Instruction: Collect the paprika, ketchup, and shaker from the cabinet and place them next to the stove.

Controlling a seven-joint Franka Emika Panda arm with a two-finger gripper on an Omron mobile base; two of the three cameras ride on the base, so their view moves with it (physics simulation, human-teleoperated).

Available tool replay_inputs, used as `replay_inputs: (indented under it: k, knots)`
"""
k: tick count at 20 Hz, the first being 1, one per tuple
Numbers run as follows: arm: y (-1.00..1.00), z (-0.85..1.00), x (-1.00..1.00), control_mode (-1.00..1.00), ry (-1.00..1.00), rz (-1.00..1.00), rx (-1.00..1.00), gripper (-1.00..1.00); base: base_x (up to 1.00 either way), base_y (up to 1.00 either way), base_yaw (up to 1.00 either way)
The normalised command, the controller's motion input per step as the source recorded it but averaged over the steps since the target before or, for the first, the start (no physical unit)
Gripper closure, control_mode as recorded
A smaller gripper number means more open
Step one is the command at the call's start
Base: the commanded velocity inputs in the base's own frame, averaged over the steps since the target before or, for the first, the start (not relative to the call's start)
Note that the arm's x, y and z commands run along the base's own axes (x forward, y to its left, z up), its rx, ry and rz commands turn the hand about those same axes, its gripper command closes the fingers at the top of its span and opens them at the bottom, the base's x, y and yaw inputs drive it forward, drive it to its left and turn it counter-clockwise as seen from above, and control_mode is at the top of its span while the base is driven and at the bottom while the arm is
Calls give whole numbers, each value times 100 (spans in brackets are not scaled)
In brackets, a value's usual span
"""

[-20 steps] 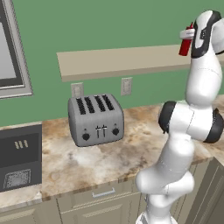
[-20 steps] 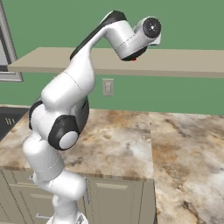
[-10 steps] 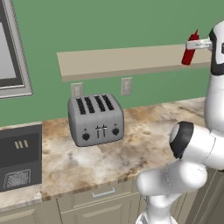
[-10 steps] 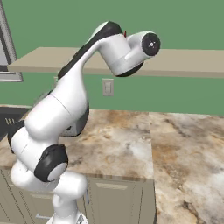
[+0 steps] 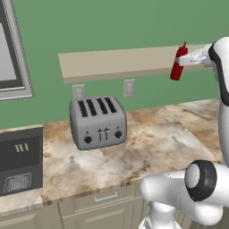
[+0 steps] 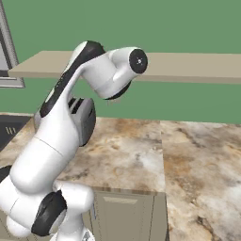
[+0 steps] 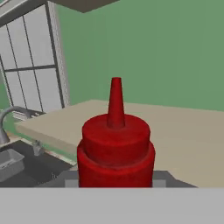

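Observation:
The ketchup (image 5: 178, 63), a slim red squeeze bottle with a pointed nozzle, hangs upright in the air at the height of the cabinet (image 5: 120, 62), a long tan shelf board on the green wall. My gripper (image 5: 183, 58) is shut on it from the right side. In the hand view the ketchup (image 7: 116, 146) stands close and upright between my fingers, with the cabinet's (image 7: 188, 131) flat board behind it. The board itself looks bare where it shows. In the right base view my own arm covers the hand, with the cabinet (image 6: 197, 66) running behind it.
A silver four-slot toaster (image 5: 97, 121) stands on the marble counter (image 5: 152, 143) under the shelf. A dark sink is set in the counter at the left. A window (image 5: 11, 53) is at far left. The hand view has the sink (image 7: 13, 162) with a faucet (image 7: 5, 120).
The ketchup has come down and a little left with my gripper still shut on it, off the shelf's level. My arm's lower joints have swung round. The toaster has not moved.

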Motion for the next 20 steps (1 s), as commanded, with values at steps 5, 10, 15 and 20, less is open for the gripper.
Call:
replay_inputs:
  k: [5, 10, 15, 20]
  knots:
    - [80, -29, -51, -100, 0, 23, 0, 100, 0, 0, 0]
    - [66, -27, -48, -100, -3, 24, 0, 100, 0, 0, 0]
    - [38, -22, -67, -100, -13, 28, -1, 100, 0, 0, 0]
    - [17, -15, -77, -100, -18, 29, 0, 100, 0, 0, 0]
